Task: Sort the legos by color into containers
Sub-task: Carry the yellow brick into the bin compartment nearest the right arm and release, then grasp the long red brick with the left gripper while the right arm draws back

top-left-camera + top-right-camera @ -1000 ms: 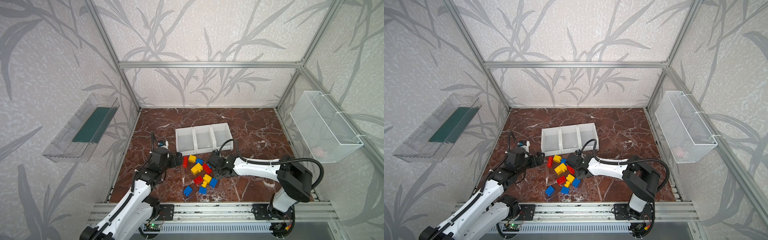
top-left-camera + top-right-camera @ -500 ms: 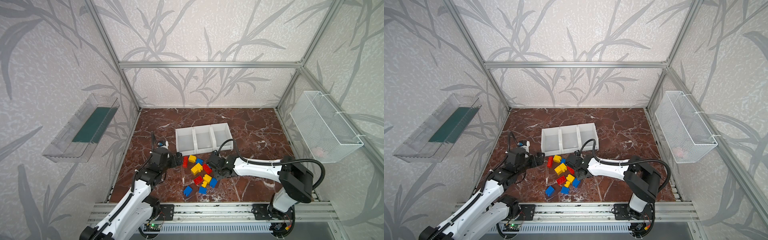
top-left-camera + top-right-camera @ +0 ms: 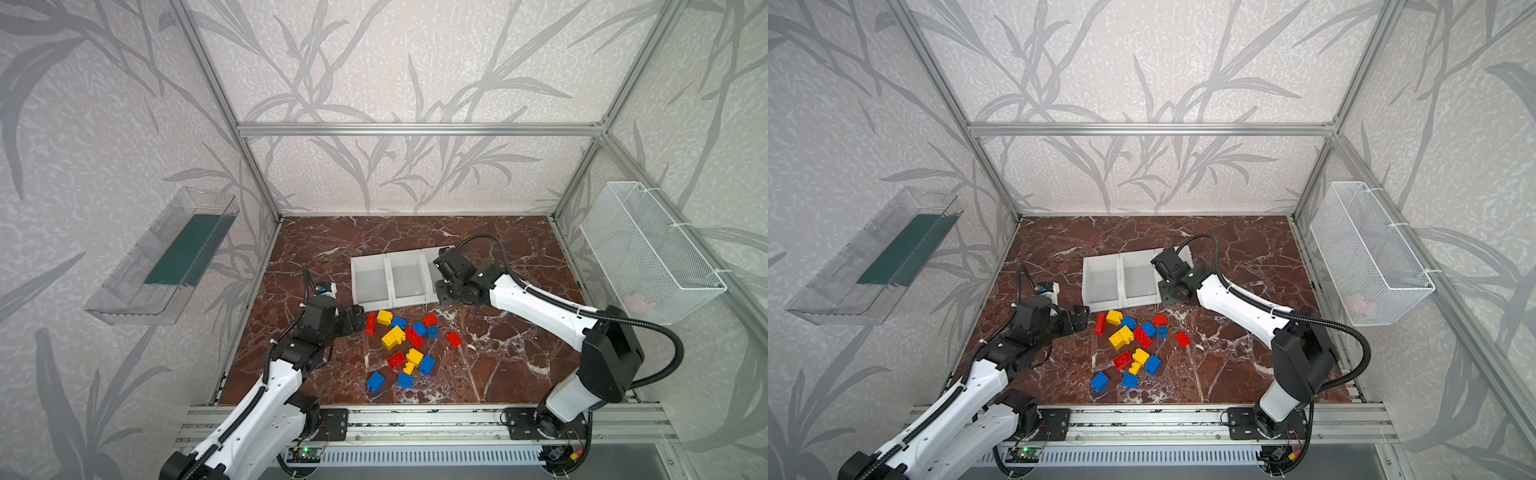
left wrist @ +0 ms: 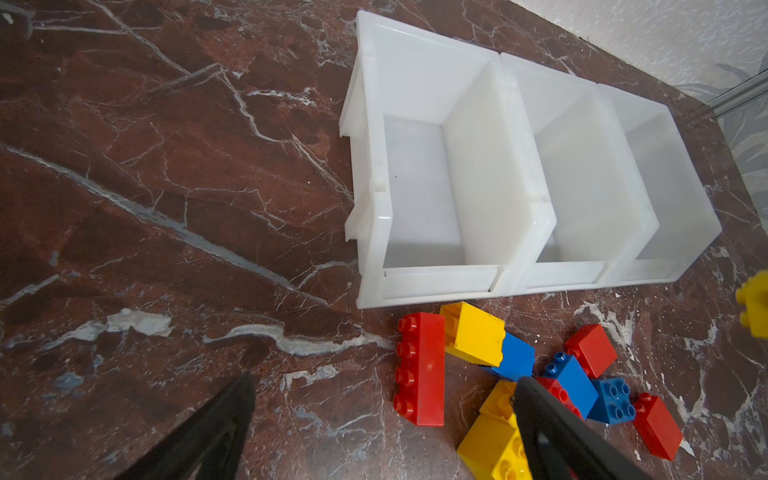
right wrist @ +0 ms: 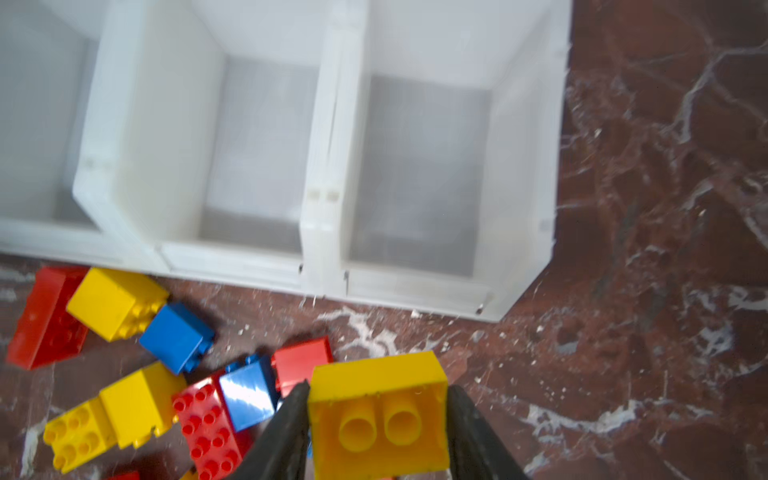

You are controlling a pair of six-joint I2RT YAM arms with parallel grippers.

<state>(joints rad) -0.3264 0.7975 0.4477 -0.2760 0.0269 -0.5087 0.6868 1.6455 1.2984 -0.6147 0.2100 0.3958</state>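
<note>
Here, the right gripper (image 5: 377, 399) is closed partway on a yellow brick (image 5: 376, 415). The brick sits squeezed between both fingers with its hollow underside toward the wrist camera. It is lifted off the marble floor (image 3: 498, 365), just by the front lip of the end bin. In both top views that arm's wrist covers this bin, at the 3 o'clock end of the row of 3 white bins (image 3: 387, 270).

The loose pile of red, yellow and blue bricks (image 3: 405, 336) lies at 6 o'clock from the bins. 1 lone red brick (image 3: 454, 338) sits at the pile's 3 o'clock side.

The left gripper (image 4: 382, 386) is spread wide and holds nothing. It is at 9 o'clock of the pile, just beside a long red brick (image 4: 419, 370).
</note>
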